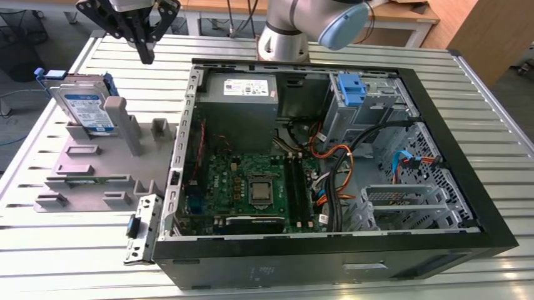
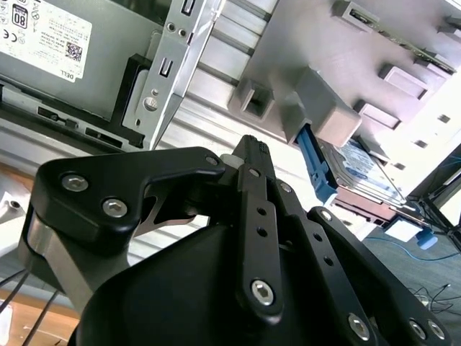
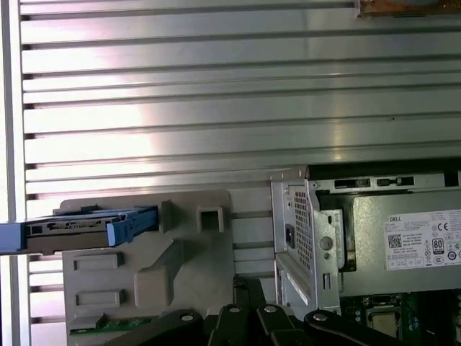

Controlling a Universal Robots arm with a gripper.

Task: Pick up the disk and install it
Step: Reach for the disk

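Note:
The disk (image 1: 84,105) is a silver drive with a white-and-blue label and a blue frame. It stands on edge in a slot of the grey holder (image 1: 92,172) on the exterior view's left. My gripper (image 1: 147,55) hangs above the table behind the holder, beyond the disk and apart from it. Its black fingers point down, are shut and hold nothing. In the first wrist view the disk (image 3: 79,229) shows edge-on at the holder (image 3: 144,277). In the second wrist view its blue frame (image 2: 314,155) shows past the gripper (image 2: 251,144).
An open computer case (image 1: 334,247) lies on the slatted metal table (image 1: 492,94), with a motherboard (image 1: 250,187), a grey power supply (image 1: 242,90), a drive bay with a blue latch (image 1: 354,87) and loose cables. The arm's base (image 1: 279,37) stands behind the case.

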